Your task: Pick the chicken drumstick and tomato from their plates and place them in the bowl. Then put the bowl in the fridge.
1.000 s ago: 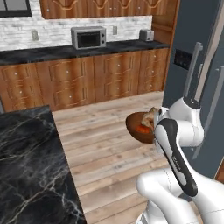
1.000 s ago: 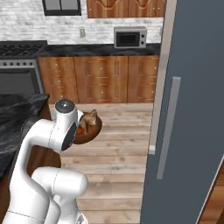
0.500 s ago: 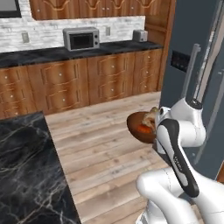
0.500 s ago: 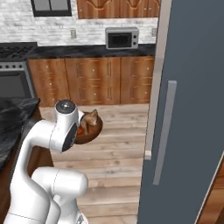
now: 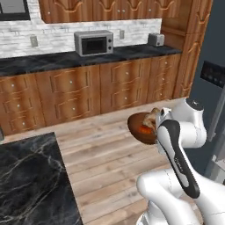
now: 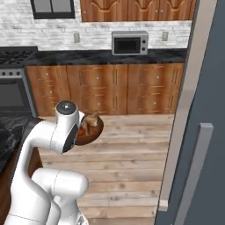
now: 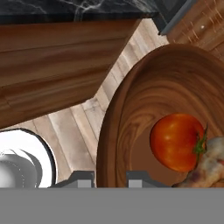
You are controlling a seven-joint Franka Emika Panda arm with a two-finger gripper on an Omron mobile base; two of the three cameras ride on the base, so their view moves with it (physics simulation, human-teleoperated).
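Gripper [image 7: 110, 177] was clamped on the bowl [image 7: 131, 109] rim, tomato [image 7: 177, 142] and chicken drumstick [image 7: 205, 168] inside, held above the plank floor [image 5: 110, 154] between wooden cabinets [image 5: 88, 94] and fridge [image 6: 206, 110].

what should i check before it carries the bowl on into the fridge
1. Round red tomato inside the deep reddish-brown wooden bowl: ok.
2. Golden-brown chicken drumstick in the bowl beside the tomato: ok.
3. Gripper fingers shut on the bowl's rim: ok.
4. Bowl held off the floor, contents not spilling: ok.
5. Tall dark slate-grey fridge door open: ok.
6. Free shelf space inside the fridge: cannot tell.
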